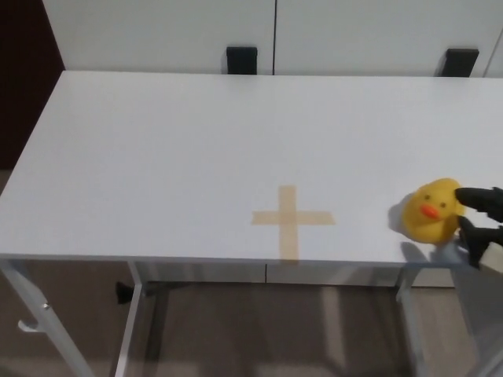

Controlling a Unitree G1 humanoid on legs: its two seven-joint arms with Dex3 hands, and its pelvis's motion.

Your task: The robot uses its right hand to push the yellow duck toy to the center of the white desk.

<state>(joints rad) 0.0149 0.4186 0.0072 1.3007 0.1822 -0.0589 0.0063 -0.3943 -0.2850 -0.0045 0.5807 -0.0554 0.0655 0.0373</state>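
Observation:
The yellow duck toy [431, 211] with an orange beak stands on the white desk [196, 149] near its front right edge, facing the camera. My right hand [481, 217] comes in from the right edge, black fingers spread apart, touching the duck's right side and holding nothing. A tan tape cross [292, 221] marks the desk at front centre, left of the duck. My left hand does not show.
Two black brackets [241, 60] [460, 61] sit at the desk's back edge against white cabinet doors. The desk's white metal legs [130, 330] stand on a brown floor below the front edge.

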